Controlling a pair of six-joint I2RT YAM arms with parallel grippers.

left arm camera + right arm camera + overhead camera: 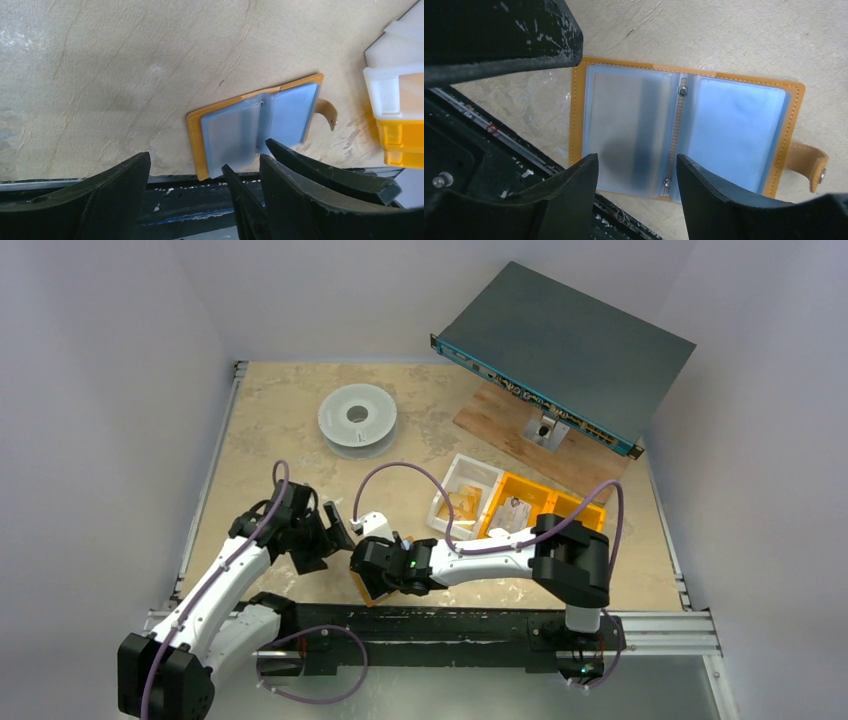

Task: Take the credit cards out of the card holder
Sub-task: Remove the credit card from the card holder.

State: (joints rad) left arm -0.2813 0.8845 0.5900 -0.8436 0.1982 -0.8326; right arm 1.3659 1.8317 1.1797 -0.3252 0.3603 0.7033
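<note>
1. The left arm reaches out from its base with the elbow bent. The left gripper hangs just left of the card holder, fingers spread wide, nothing between them.
2. The right arm folds across toward the left. The right gripper is poised above the card holder's near edge, jaws parted and empty.
3. Both grippers crowd the card holder, close together.

Leather-like card holder, frosted plastic sleeves, matt stone-look table
</note>
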